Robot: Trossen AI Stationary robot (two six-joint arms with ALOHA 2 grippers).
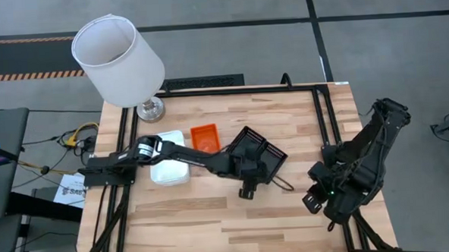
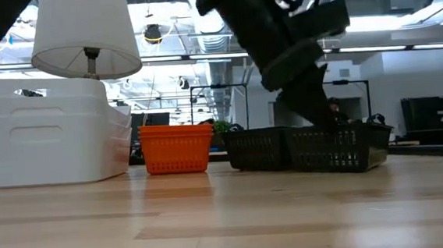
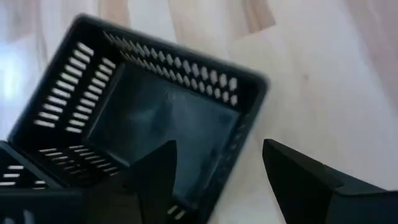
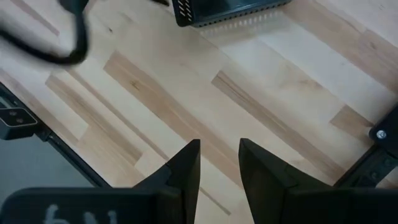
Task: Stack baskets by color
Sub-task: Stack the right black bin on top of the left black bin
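Note:
Two black slotted baskets sit side by side at mid-table, seen as well in the low view. My left gripper is open and slants down over the nearer black basket, one finger inside it and one outside. An orange basket stands to their left, and white baskets are farther left, under my left arm. My right gripper hovers open over bare wood near the table's right edge, with nothing between its fingers. My left gripper stands astride one wall of the nearer black basket, near a corner, coming slanting down from the table's left. I cannot tell whether either finger touches the wall. The basket rests on the table.
A lamp with a big white shade stands at the far left corner. Black frame rails run along the table's edges. The near half of the tabletop is bare wood.

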